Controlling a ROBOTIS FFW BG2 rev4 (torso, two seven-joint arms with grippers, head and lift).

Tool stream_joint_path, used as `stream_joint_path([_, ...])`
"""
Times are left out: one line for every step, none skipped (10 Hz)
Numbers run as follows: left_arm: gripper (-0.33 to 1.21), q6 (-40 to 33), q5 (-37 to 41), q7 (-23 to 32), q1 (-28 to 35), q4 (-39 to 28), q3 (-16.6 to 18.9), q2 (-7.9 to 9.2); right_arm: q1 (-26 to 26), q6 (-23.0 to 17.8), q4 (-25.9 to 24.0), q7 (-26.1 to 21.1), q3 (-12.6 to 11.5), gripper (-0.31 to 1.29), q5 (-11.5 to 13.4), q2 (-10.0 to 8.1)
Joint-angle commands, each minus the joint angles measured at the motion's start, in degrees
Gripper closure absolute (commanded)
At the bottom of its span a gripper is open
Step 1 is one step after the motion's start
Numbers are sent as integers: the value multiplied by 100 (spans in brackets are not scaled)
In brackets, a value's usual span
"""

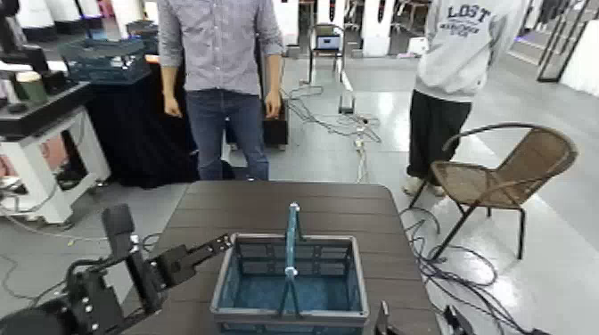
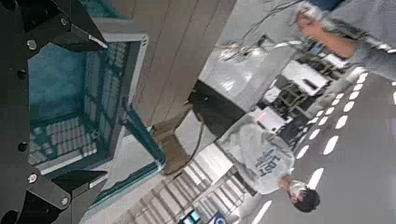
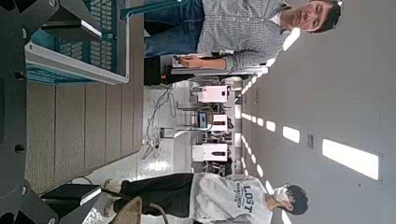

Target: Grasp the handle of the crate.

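Item, one crate (image 1: 339, 316), blue with slotted sides and a grey rim, is being supported by a dark slatted table (image 1: 178, 214), lower centre of the head view. Item, one handle (image 1: 291, 233), thin and teal-blue, is being shown upright and arching over the middle of the crate, a little below the centre of that same frame; by neither gripper is it being grasped. Item, one left gripper (image 2: 105, 110), at the left edge of its own wrist view, is being presented with its two fingers spread well apart and nothing being pinched between them; in the head view it is being seen left of centre, beside the crate's far left corner (whether the rim is being touched cannot be told). Item, one right gripper (image 1: 421, 319), lower right of the head view, is being kept spread and empty to the right of the crate. Item, two standing persons, one in a checked shirt (image 1: 218, 44) at upper left of centre and one in a grey sweatshirt (image 1: 463, 44) at upper right, are being included beyond the table. Condition of the work: the approach to the crate's side is being judged as done, the grasp as wholly outstanding. By the left gripper, it seems, the remaining gap across the rim is being left to be crossed, the handle to be brought between the fingers, and the fingers to be closed on it.
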Motion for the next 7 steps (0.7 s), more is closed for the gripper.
stream_joint_path([31,423,482,-250,-653,670,-423,122,-18,-9,9,0,21,15,-13,0])
stream_joint_path([31,590,596,-390,-943,942,-616,166,-27,-9,17,0,30,15,-22,-9])
stream_joint_path([31,660,701,-514,-1207,1179,-871,210,-44,-9,17,0,47,15,-31,-18])
stream_joint_path([31,669,763,-584,-1436,1320,-1029,219,-53,0,35,9,56,15,-40,-18])
stream_joint_path([31,704,807,-698,-1699,1549,-1258,201,-71,0,35,9,65,15,-49,-18])
stream_joint_path([31,836,798,-812,-1945,1760,-1468,166,-88,-9,53,9,100,15,-66,-26])
stream_joint_path([31,959,807,-927,-2156,1953,-1653,113,-97,0,53,9,109,15,-66,-26])
